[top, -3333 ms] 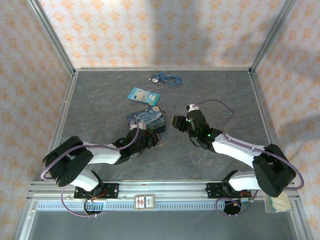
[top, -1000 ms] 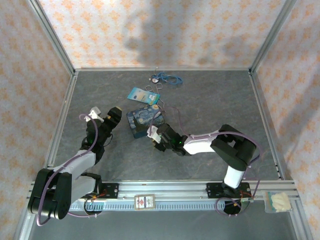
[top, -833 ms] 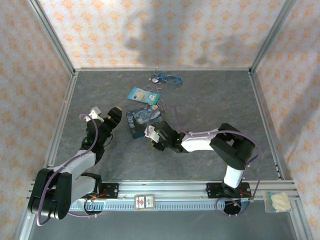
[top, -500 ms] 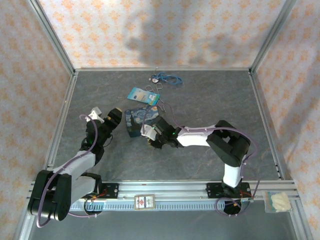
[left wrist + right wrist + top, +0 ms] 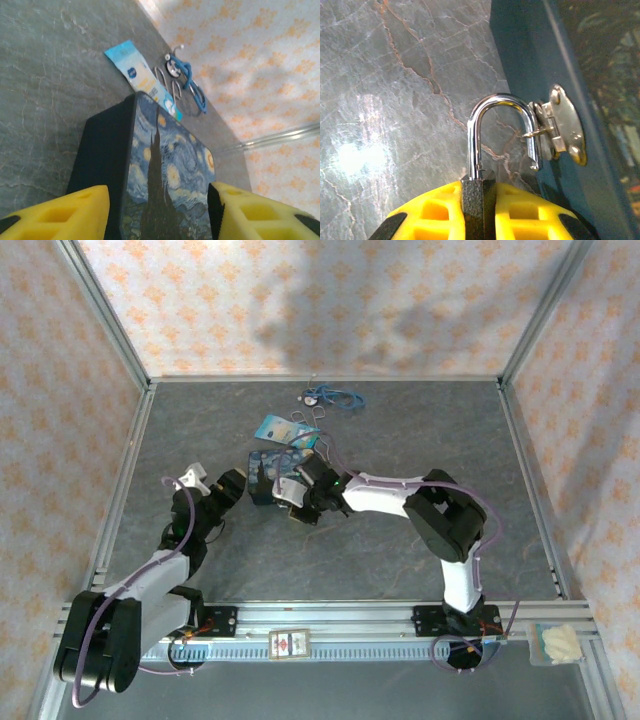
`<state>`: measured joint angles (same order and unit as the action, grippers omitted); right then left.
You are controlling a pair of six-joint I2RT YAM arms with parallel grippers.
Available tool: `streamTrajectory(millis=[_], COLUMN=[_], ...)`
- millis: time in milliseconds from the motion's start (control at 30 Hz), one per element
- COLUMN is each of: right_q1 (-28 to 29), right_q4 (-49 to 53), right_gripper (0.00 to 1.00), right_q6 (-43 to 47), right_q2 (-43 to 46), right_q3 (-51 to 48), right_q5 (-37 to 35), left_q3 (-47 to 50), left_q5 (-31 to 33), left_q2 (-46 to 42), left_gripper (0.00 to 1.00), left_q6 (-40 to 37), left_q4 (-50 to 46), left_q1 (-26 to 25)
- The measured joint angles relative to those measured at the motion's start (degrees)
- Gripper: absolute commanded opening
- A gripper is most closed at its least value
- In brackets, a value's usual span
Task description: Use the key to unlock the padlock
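On the grey surface (image 5: 400, 440), midway toward its far edge, my right end effector (image 5: 478, 215) clamps the padlock (image 5: 478, 190), its shackle open at the blue box's (image 5: 170, 185) hasp (image 5: 565, 125). My left end effector (image 5: 157, 210) stands open just beside that box.

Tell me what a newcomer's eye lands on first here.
First, the small black padlock with its silvery U-shaped shackle open, the free end out of the body. It is pinched by the right gripper right beside the metal hasp on the side of the starry-night painted blue box. Next, in the left wrist view, that box's swirling lid sits mid-table, framed between the spread yellow fingers of the left gripper.
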<state>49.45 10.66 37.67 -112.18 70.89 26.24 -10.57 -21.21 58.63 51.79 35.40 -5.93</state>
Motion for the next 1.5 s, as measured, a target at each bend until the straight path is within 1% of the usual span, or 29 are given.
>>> streamTrajectory(millis=[100, 200, 400, 500, 633, 1033, 1300, 1333, 1500], right_q1=[0.0, 0.0, 0.0, 0.0, 0.0, 0.0, 0.0, 0.0, 0.0], right_q4=[0.7, 0.7, 0.5, 0.5, 0.5, 0.5, 0.5, 0.5, 0.5], right_gripper=[0.00, 0.00, 0.00, 0.00, 0.00, 0.00, 0.00, 0.00, 0.00], right_q6=[-1.2, -2.6, -4.8, -5.5, -6.0, -7.6, -8.1, -8.1, -8.2], right_q2=[-0.7, -0.9, -0.9, -1.0, -1.6, -1.8, -1.9, -1.9, -1.9], right_q3=[0.2, 0.3, 0.4, 0.7, 1.7, 2.1, 2.4, 2.4, 2.4], right_q5=[1.4, 2.5, 4.0, 4.7, 5.6, 7.9, 8.5, 8.5, 8.5], left_q3=[1.4, 3.8, 7.7, 8.6, 8.7, 8.7, 7.2, 7.0, 6.6], left_q5=[-2.5, -2.8, 0.4, 2.0, 3.5, 7.1, 7.3, 7.3, 7.2], left_q2=[0.3, -1.1, -5.6, -5.5, -3.5, 10.5, 21.7, 22.6, 28.0], left_gripper=[0.42, 0.41, 0.38, 0.36, 0.34, 0.32, 0.31, 0.30, 0.16], left_q6=[1.7, 4.1, 8.8, 11.0, 11.8, 14.1, 16.4, 16.7, 18.2], left_q4=[0.4, 0.7, 1.8, 3.2, 4.4, 14.6, 25.6, 26.6, 32.7], left_q1=[0.0, -1.2, -8.0, -9.6, -11.5, -18.2, -19.6, -19.6, -19.6])
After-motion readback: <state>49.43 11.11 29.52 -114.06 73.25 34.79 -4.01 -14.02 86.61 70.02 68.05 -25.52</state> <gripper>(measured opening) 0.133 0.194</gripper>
